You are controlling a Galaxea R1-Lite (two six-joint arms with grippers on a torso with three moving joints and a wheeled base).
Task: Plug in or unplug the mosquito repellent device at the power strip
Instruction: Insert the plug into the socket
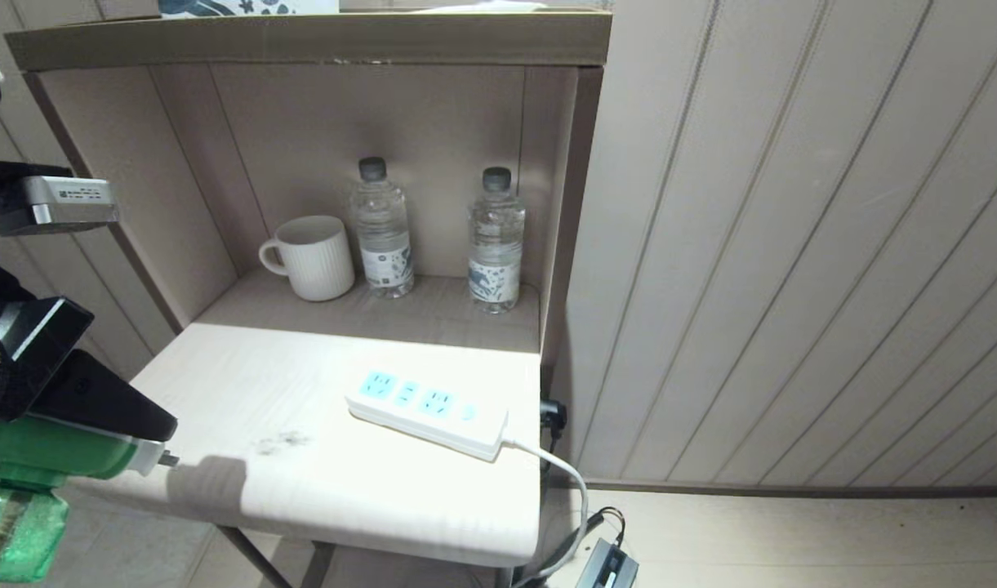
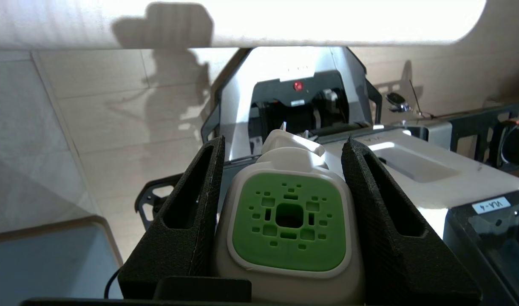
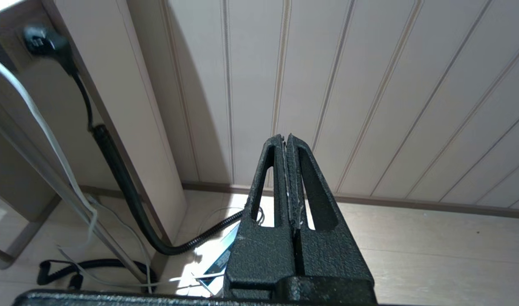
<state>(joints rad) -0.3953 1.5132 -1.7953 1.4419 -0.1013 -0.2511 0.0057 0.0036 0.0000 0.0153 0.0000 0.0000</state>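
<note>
The mosquito repellent device [image 1: 53, 453], green head with a white face, two prongs and a translucent green bottle below, hangs off the table's near left corner. My left gripper [image 2: 285, 148] is shut on its white-and-green head [image 2: 288, 221], one black finger on each side, prongs pointing away from the wrist. The power strip [image 1: 429, 412], white with light-blue sockets, lies apart from it on the pale tabletop [image 1: 302, 482], its cord [image 1: 559, 469] dropping off the right edge. All its sockets look bare. My right gripper [image 3: 285, 142] hangs parked low by the wall, fingers pressed together on nothing.
In the shelf niche behind the strip stand a white ribbed mug [image 1: 314, 257] and two clear water bottles [image 1: 381, 229], [image 1: 496, 241]. A panelled wall [image 1: 792, 245] is at the right. Black cables and a plug [image 3: 114, 170] run beside the cabinet to the floor.
</note>
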